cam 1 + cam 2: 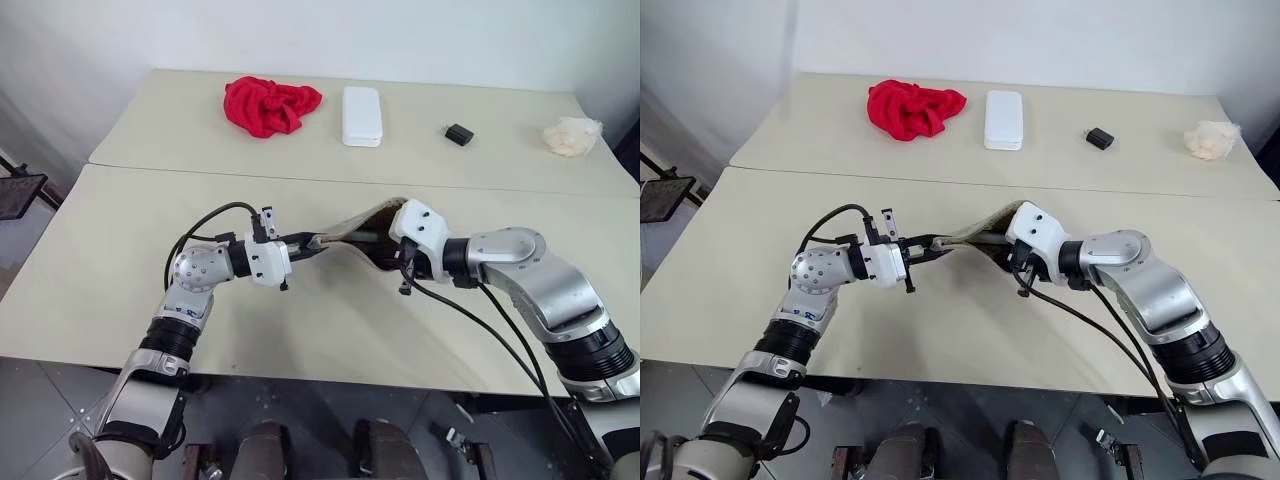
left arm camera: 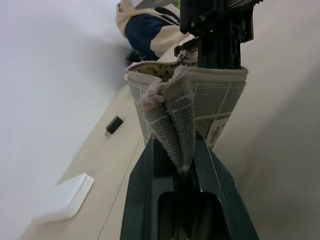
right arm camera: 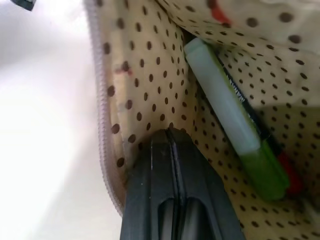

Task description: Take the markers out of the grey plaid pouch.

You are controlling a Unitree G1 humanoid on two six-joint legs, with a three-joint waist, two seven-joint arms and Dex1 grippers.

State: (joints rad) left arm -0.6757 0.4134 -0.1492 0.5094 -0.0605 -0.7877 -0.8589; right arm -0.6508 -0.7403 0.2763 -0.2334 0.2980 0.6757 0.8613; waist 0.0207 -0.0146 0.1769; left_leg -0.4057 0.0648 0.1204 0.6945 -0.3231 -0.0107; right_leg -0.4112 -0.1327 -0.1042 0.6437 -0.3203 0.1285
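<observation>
The grey plaid pouch [image 1: 352,228] hangs a little above the table, stretched between my two grippers with its mouth open. My left gripper [image 1: 312,243] is shut on one bunched corner of the pouch [image 2: 172,120]. My right gripper [image 3: 170,134] reaches into the open mouth with its fingers pressed together, nothing between them. Inside, against the dotted brownish lining [image 3: 145,75], lies a bright green marker [image 3: 227,117]. It sits just beside my right fingertips, apart from them. A red-pink marker [image 3: 291,181] peeks out from under the green one, mostly hidden.
At the back of the far table lie a red cloth [image 1: 270,105], a white hard case [image 1: 361,116], a small black block [image 1: 458,134] and a pale crumpled wad [image 1: 572,136]. A seam [image 1: 200,172] divides the two tables.
</observation>
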